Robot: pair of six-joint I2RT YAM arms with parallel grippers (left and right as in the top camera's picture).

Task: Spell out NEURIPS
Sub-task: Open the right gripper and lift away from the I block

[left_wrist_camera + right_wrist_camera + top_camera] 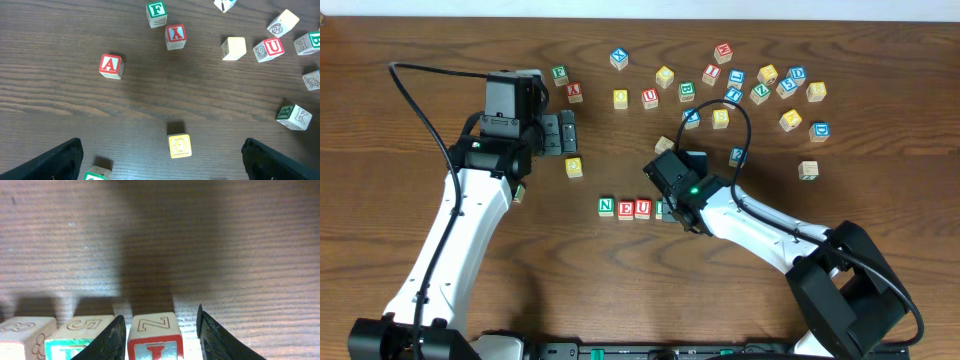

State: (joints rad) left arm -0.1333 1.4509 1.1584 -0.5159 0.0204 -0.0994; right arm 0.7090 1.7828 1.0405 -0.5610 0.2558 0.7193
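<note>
A row of letter blocks lies in the table's middle: N [606, 206], E [625, 209], U [642, 208] and a green-lettered block [663, 210]. My right gripper [672, 205] is at the row's right end. In the right wrist view its fingers [159, 342] straddle a red-lettered I block [154, 335], with a gap on the right side; the block rests on the table beside the green-lettered block [75, 335]. My left gripper [565, 133] is open and empty above the table; a yellow block [179, 145] lies on the table well below its fingers [170, 167].
Many loose letter blocks are scattered at the back right [760, 85]. Near the left gripper lie a red A block [110, 66], a green F block [156, 13], a red X block [175, 36] and a green block [95, 173]. The right arm's cable [740, 110] loops over the blocks.
</note>
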